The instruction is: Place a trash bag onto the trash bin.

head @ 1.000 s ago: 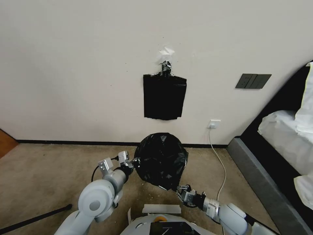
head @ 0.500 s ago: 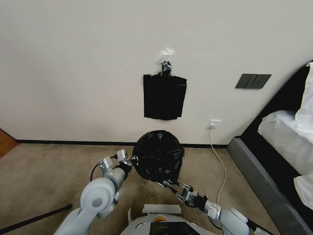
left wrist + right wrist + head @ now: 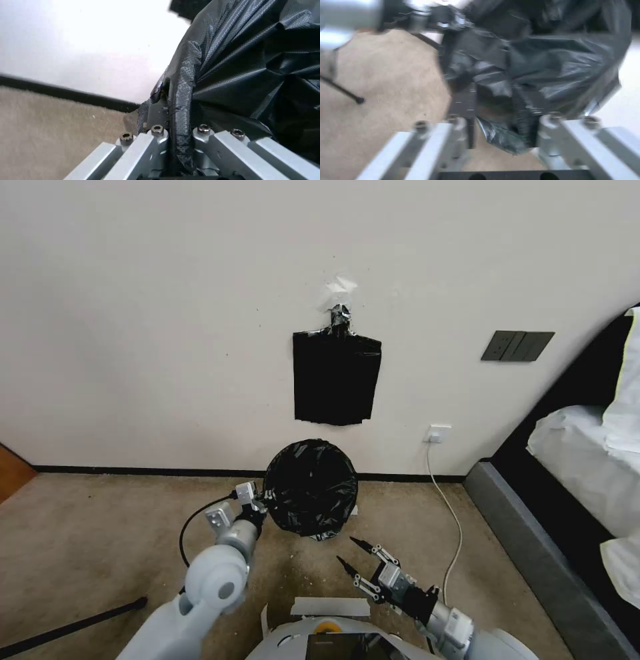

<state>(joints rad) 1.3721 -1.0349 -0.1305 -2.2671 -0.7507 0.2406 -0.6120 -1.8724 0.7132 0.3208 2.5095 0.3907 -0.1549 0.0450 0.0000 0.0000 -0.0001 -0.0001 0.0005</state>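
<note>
The trash bag (image 3: 311, 488) is pinched by the left hand (image 3: 173, 117), while the right hand (image 3: 355, 557) is slightly open.

A glossy, crinkled black trash bag (image 3: 311, 488) sat draped over the round trash bin on the carpet near the wall, hiding the bin beneath. Its plastic billowed in loose folds, a bunched edge pinched at one side (image 3: 181, 100) and a ragged flap hanging low in front (image 3: 500, 135).
</note>
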